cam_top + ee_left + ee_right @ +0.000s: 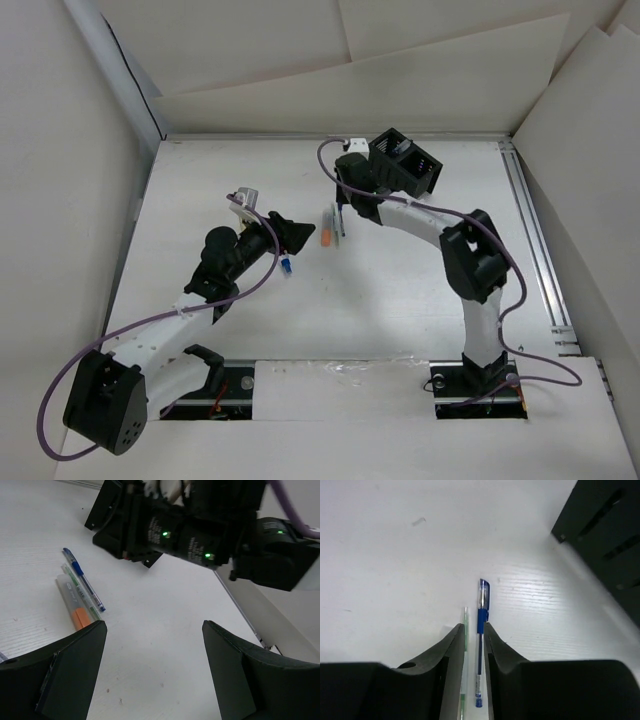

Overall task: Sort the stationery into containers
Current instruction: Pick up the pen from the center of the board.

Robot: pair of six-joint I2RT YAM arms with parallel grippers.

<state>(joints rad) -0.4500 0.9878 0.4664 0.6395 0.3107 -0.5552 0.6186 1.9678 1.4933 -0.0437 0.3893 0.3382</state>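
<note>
1. Top view: the loose stationery lies in a tight bundle near the middle of the table, long axes running roughly away from the arm bases. The orange marker end sits at the near end. The right gripper hangs right over this bundle, and the left gripper stands just beside it to the left. A small blue item lies near the left claw. The black organiser sits at the far side, close behind the right wrist.

2. Left wrist view: the left gripper is spread wide and holds nothing. The blue pen, a green-barrelled pen and the grey marker lie side by side, ahead and to the left of its gap. All three are parallel and angled across this claw's line. The right arm fills the top of the view.

3. Right wrist view: the right gripper is drawn to a narrow slit that straddles the blue pen. The pen's long axis runs straight along the slit, cap end pointing out past the fingertips. A sliver of table shows on either side of the pen, so the jaws do not appear to pinch it. The green pen lies just inside the left finger. The organiser is ahead to the right. The right arm is the nearer one for this pen.
</note>
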